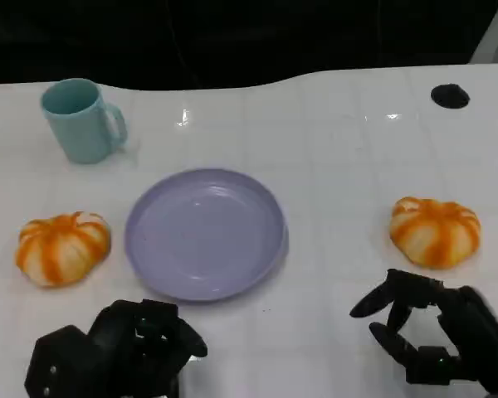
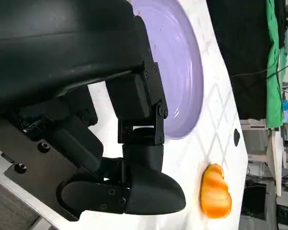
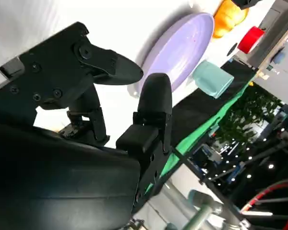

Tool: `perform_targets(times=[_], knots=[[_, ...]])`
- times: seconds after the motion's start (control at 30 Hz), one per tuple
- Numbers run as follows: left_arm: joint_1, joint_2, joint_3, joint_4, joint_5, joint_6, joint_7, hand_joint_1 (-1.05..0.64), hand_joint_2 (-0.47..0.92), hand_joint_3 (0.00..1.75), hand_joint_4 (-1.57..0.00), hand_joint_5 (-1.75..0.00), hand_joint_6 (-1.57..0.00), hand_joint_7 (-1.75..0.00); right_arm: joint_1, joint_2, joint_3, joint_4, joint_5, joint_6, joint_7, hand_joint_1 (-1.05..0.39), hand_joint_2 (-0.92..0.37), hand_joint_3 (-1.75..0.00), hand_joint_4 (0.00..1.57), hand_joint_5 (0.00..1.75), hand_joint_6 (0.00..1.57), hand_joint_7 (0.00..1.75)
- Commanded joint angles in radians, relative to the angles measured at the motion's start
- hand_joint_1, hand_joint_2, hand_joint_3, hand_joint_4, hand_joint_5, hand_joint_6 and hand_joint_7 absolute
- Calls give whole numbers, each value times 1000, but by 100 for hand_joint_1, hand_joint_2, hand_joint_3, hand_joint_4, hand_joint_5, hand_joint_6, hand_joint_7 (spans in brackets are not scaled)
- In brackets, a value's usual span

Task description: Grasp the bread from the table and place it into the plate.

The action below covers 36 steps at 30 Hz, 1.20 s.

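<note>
Two orange-and-white striped breads lie on the white table (image 1: 340, 149). One bread (image 1: 62, 247) is left of the purple plate (image 1: 205, 232), the other bread (image 1: 436, 230) far to its right. My left hand (image 1: 120, 348) hovers near the front edge, below the plate and the left bread, its fingers loosely bent and holding nothing. My right hand (image 1: 432, 327) sits just in front of the right bread with its fingers apart and empty. The left wrist view shows the left hand (image 2: 134, 143), the plate (image 2: 182, 72) and the right bread (image 2: 215, 191). The right wrist view shows the right hand (image 3: 110, 96), the plate (image 3: 182, 48) and the left bread (image 3: 228, 14).
A teal mug (image 1: 81, 120) stands at the back left, behind the left bread, and appears as the mug (image 3: 212, 79) in the right wrist view. A small black spot (image 1: 450, 95) marks the table at the back right. The plate holds nothing.
</note>
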Motion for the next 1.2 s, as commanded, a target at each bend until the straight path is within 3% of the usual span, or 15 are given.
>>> perform_targets(times=[0.03, 0.23, 0.43, 0.73, 0.9, 1.2], knots=[[-8, 8, 5, 15, 2, -13, 3, -105, 51, 73, -157, -114, -143, -68, -7, -46, -33, -67, -62, 39, -34, -33, -72, -55, 60, 112, 73, 58], [-10, 5, 6, 15, -1, -7, 3, -105, 52, 71, -157, -113, -143, -68, 1, -91, -52, -179, -161, 153, -51, -38, -91, -14, 49, 79, 65, 19], [-10, 2, 5, 11, 0, -3, 5, -105, 52, 71, -157, -113, -144, -67, 3, -144, -56, -270, -294, 258, -101, -40, -92, -5, 37, 58, 53, 5], [-8, 1, 7, 7, -3, 0, 2, -105, 51, 72, -157, -114, -145, -66, 4, -205, -41, -397, -420, 458, -73, -42, -90, -3, 20, 39, 40, 0], [-9, 0, 9, 10, -7, 0, 0, -105, 50, 73, -157, -114, -145, -66, -8, -211, -15, -451, -468, 588, 7, -47, -90, -1, 8, 35, 30, 0], [-3, 1, 5, -1, 2, 2, 6, -105, 51, 73, -157, -114, -145, -65, -86, -215, 54, -385, -532, 700, 35, -45, -84, 0, 1, 38, 29, 0]])
